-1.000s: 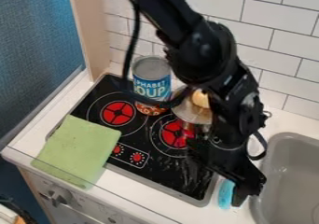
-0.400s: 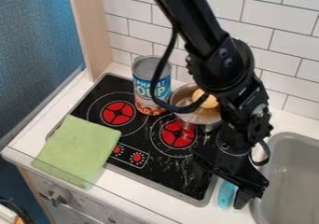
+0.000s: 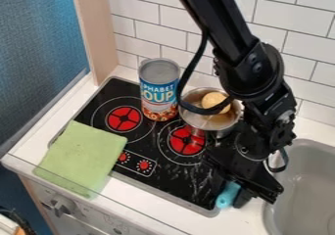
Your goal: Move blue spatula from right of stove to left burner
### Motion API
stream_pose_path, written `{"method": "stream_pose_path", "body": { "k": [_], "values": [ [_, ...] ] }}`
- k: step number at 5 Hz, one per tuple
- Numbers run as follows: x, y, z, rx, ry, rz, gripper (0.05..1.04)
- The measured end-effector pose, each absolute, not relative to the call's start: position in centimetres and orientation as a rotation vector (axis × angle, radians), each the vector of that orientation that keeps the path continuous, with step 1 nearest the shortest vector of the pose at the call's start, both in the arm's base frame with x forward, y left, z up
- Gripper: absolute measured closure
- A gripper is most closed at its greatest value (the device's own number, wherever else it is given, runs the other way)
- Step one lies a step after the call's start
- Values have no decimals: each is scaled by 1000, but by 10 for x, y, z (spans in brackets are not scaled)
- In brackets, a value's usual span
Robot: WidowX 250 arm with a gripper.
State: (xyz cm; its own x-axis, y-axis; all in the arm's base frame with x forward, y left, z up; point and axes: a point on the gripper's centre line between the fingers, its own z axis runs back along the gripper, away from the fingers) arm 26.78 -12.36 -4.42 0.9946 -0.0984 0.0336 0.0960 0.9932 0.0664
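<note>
Near the front right corner of the black toy stove with red burners [image 3: 167,181], in the camera view, the black two-finger pincer [image 3: 237,194] hangs beside the light-blue spatula [image 3: 227,195], seen at the stove's right edge by the white bench [image 3: 196,220]; whether the pincer is open, closed or gripping, I cannot tell. A silver metal pot [image 3: 216,127] holding a round tan item [image 3: 215,102] stands near a tall blue-labelled tin can [image 3: 159,89].

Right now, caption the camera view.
Robot gripper at the blue spatula by the toy stove's right edge.
</note>
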Motion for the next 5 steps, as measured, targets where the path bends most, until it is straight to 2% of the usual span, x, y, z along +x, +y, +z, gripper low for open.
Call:
{"method": "stream_pose_path", "body": {
  "k": [1,2,4,5],
  "values": [
    [268,-123,-44,68,-37,-93,758],
    [262,-121,-42,64,-40,-110,759],
    [260,-105,3,101,-119,-126,759],
    [259,-87,25,156,-129,37,759]
  ]
}}
